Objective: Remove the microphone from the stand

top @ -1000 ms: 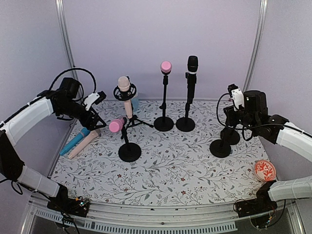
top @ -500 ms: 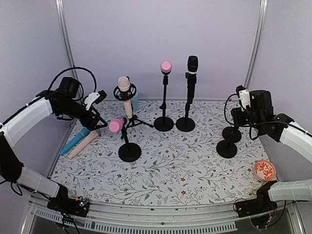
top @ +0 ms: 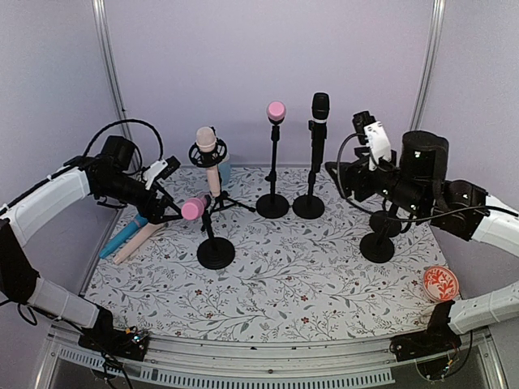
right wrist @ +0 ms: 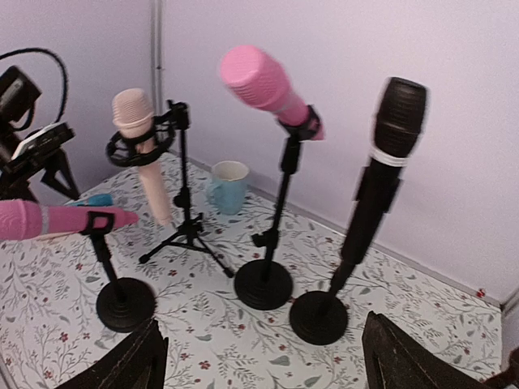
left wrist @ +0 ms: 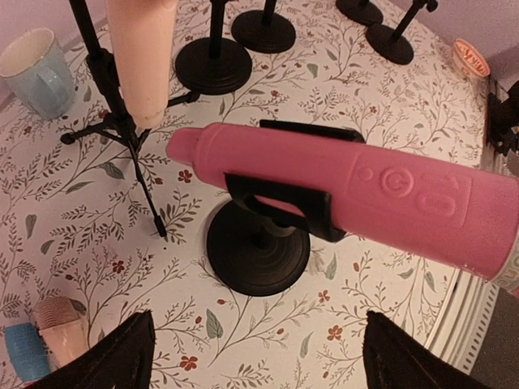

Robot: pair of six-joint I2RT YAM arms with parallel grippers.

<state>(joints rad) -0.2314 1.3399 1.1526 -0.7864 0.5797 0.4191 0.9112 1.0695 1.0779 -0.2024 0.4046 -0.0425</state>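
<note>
1. My left pincer (left wrist: 259,316): fingers spread wide, gripping nothing, poised close above the pink microphone (left wrist: 349,190).
2. Pink microphone: lies level in the clip of its short stand (left wrist: 258,255), not yet out.
3. Just beside that stand: pale microphone (left wrist: 142,57) on a tripod, with a blue mug (left wrist: 36,63) beyond it.
4. My right pincer (right wrist: 263,321): also wide and empty, held in the air facing the black microphone (right wrist: 389,154), well apart from the pink one.
</note>
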